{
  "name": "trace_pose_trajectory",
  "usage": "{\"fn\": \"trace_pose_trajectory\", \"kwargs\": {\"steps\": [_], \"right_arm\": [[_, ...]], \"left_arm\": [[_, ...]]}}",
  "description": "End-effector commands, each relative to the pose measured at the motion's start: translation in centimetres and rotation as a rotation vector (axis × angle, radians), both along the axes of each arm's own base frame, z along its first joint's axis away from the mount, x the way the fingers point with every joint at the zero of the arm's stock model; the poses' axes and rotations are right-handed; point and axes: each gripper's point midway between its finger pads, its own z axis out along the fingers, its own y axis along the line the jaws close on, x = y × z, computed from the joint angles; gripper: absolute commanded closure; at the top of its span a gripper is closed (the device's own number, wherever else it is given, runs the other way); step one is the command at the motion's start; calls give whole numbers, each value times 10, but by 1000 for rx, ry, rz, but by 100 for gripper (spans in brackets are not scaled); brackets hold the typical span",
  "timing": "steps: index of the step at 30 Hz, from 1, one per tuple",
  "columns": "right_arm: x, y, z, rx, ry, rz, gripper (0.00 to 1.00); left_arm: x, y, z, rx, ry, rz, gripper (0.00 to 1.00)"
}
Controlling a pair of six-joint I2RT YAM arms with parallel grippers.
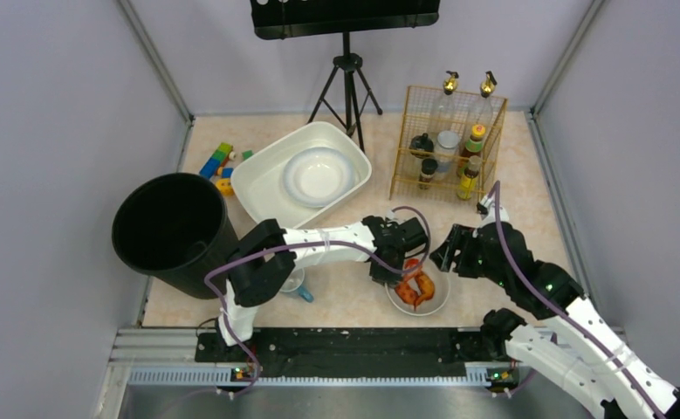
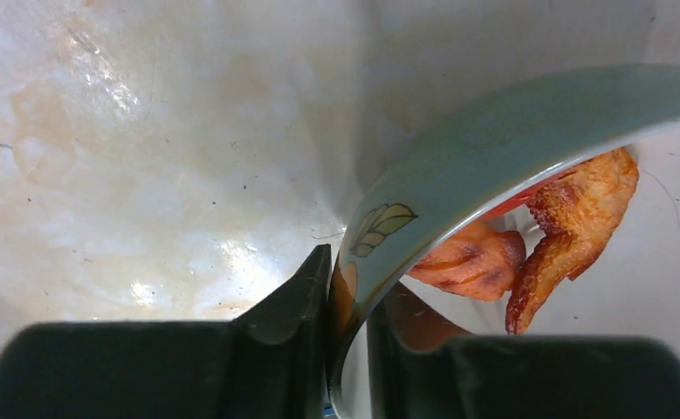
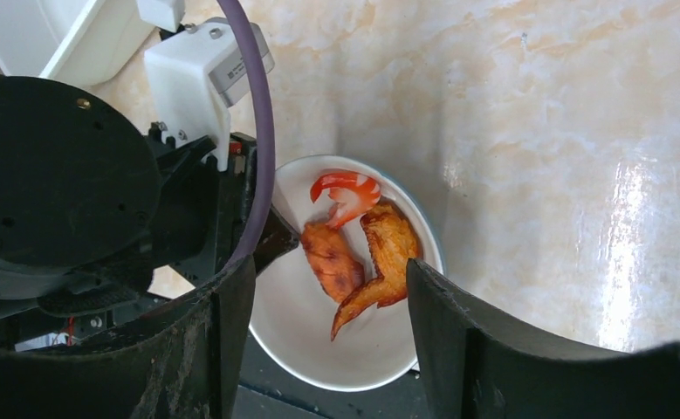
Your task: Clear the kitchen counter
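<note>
Bowl of round, glossy white ware, with a leaf motif on its outer wall, sits near the front edge of the table, a flat top of shiny beige marbled stone. The left hand pinches the bowl's rim, one black finger outside and one inside. Crisp orange wing pieces and a curled shrimp lie within. The right hand hovers above, jaws apart, holding nothing.

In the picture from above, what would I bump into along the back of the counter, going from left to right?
colourful toy blocks → white tub → gold wire rack
</note>
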Motion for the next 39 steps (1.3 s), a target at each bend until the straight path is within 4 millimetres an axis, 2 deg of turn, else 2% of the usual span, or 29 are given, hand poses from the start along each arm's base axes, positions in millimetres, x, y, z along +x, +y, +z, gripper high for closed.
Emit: {"fn": "trace_pose_trajectory", "kwargs": {"steps": [1,2,5,9,14,18,22,29,35,39], "right_arm": [[4,4,5,35,-25,0,37],[4,5,5,35,-25,0,37],[5,5,6,37,-29,0,37],[4,4,8,39,-33,0,37],[4,2,18,46,-56,-6,37],[4,1,27,50,-75,-4,37],[5,2,32,58,-86,1,36],[8,15,29,81,-82,44,37],[11,28,24,105,-69,88,37],[11,39,21,129,-59,132,37]], "left_arm": [[5,-2,3,2,-26,-14,92],[5,-2,4,2,-30,-12,100],[7,-3,8,-16,-46,-24,100],[16,1,27,-44,-124,-27,100],[37,26,63,-4,-272,6,100],[47,44,96,-7,-325,29,100],[59,66,141,-33,-391,72,100],[90,116,224,-137,-526,179,100],[111,177,316,-155,-699,316,100],[122,217,359,-154,-794,405,100]]}}
